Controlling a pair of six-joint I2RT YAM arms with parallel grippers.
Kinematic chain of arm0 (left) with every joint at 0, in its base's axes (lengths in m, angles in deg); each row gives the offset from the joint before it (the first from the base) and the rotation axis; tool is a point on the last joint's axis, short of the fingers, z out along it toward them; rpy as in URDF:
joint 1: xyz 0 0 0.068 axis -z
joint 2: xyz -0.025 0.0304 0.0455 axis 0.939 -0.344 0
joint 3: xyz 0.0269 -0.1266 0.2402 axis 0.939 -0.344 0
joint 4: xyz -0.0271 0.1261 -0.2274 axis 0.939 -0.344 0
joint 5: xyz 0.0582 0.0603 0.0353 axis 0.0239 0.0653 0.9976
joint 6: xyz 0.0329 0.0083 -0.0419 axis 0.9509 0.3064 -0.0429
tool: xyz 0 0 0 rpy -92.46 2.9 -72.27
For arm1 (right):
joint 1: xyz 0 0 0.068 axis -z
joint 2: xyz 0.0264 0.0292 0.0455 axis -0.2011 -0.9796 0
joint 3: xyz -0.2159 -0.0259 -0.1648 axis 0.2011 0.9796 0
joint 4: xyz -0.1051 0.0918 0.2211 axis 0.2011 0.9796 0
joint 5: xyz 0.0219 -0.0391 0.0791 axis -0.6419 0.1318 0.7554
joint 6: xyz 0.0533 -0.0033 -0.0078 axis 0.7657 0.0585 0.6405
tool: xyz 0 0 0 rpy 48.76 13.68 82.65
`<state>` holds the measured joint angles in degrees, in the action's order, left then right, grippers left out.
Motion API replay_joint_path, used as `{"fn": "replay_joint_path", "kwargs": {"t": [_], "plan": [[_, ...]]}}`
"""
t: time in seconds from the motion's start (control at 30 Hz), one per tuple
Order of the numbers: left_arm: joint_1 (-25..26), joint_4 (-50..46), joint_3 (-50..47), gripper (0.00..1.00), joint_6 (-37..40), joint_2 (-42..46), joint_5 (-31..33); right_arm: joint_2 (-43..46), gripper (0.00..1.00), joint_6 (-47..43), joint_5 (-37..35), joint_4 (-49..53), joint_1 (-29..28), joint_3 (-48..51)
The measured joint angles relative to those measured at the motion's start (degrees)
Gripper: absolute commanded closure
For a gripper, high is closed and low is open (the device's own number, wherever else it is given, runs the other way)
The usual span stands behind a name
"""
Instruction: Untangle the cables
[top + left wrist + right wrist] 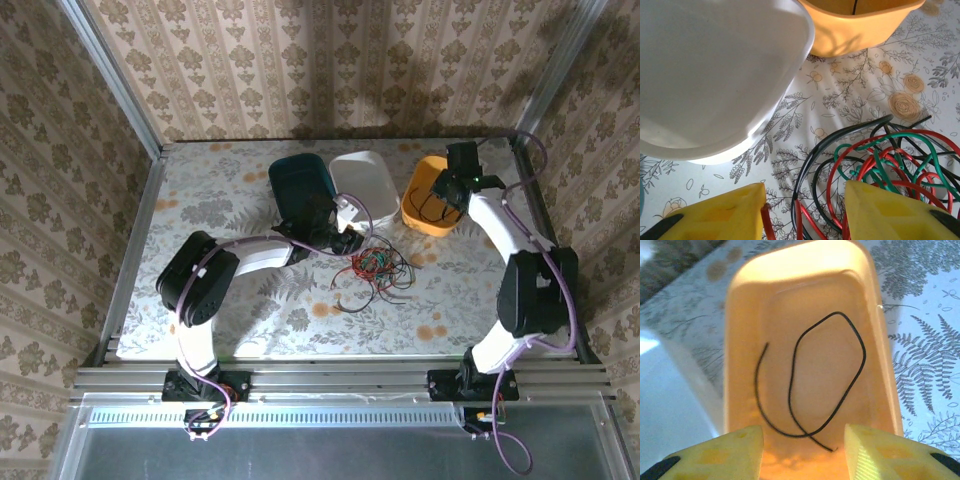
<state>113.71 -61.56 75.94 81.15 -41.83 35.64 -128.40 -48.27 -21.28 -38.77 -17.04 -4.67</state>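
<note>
Fingers of my left gripper (805, 195) stand apart above the table (850, 105) and grip nothing. Red and black strands of the tangled cables (890, 160) run between them, and the right finger and the frame edge cut the pile off. The white tub (715, 75) is just behind. My right gripper (802, 435), also parted and empty, hangs over the orange tub (737, 340). One black cable (860, 355) lies loose inside it, and the fingers hide the near wall.

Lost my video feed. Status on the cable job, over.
Left gripper: jaws open around strands of the cable tangle. Right gripper: jaws open above the orange tub, black cable lying inside. White tub close by left gripper.
</note>
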Motion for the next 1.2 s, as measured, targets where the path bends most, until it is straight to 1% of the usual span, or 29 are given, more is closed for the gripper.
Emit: {"fn": "replay_joint_path", "kwargs": {"t": [0.07, 0.23, 0.33, 0.4, 0.43, 0.5, 0.67, 0.87, 0.9, 1.0, 1.1, 1.13, 1.2], "plan": [[0.04, -0.74, 0.33, 0.5, 0.68, -0.26, -0.7, 1.42, 0.53, -2.62, 3.56, 0.0, -2.91, 1.99], [0.68, -3.13, 2.14, 0.49, 2.91, -1.68, -2.62, 1.53, 0.53, -8.26, 12.96, 0.57, -9.94, 6.4], [0.96, -4.13, 2.93, 0.49, 3.76, -2.67, -3.5, 0.15, 0.52, -10.78, 17.05, 1.05, -12.41, 6.93], [1.11, -4.9, 3.32, 0.49, 4.13, -3.23, -3.63, -1.38, 0.49, -12.04, 18.67, 1.36, -12.98, 6.75], [1.14, -5.22, 3.61, 0.49, 4.17, -3.45, -3.61, -2.49, 0.47, -12.76, 19.21, 1.92, -13.05, 6.47], [1.14, -5.7, 3.72, 0.49, 4.42, -3.61, -3.52, -4.39, 0.46, -13.84, 19.8, 2.75, -13.05, 5.75], [1.14, -5.97, 3.67, 0.49, 4.83, -3.61, -3.28, -8.85, 0.45, -16.17, 19.61, 5.29, -13.16, 3.37], [1.14, -5.77, 2.75, 0.49, 4.98, -3.61, -3.21, -11.72, 0.46, -18.86, 16.96, 6.86, -14.16, -0.13], [1.14, -5.75, 2.75, 0.49, 4.98, -3.61, -3.21, -12.02, 0.48, -19.15, 16.57, 6.86, -14.45, -0.52], [1.16, -5.75, 2.75, 0.49, 5.01, -3.61, -3.21, -13.11, 0.58, -19.87, 15.72, 6.73, -15.23, -1.42], [1.14, -6.16, 2.73, 0.49, 5.03, -3.61, -3.13, -13.68, 0.75, -20.44, 15.52, 6.69, -15.41, -1.55], [1.14, -6.19, 2.73, 0.49, 5.09, -3.61, -3.15, -13.7, 0.83, -20.39, 15.5, 6.69, -15.39, -1.55], [1.2, -6.23, 2.73, 0.49, 5.27, -3.61, -3.17, -13.68, 0.9, -20.59, 15.3, 6.64, -15.39, -1.55]]}}
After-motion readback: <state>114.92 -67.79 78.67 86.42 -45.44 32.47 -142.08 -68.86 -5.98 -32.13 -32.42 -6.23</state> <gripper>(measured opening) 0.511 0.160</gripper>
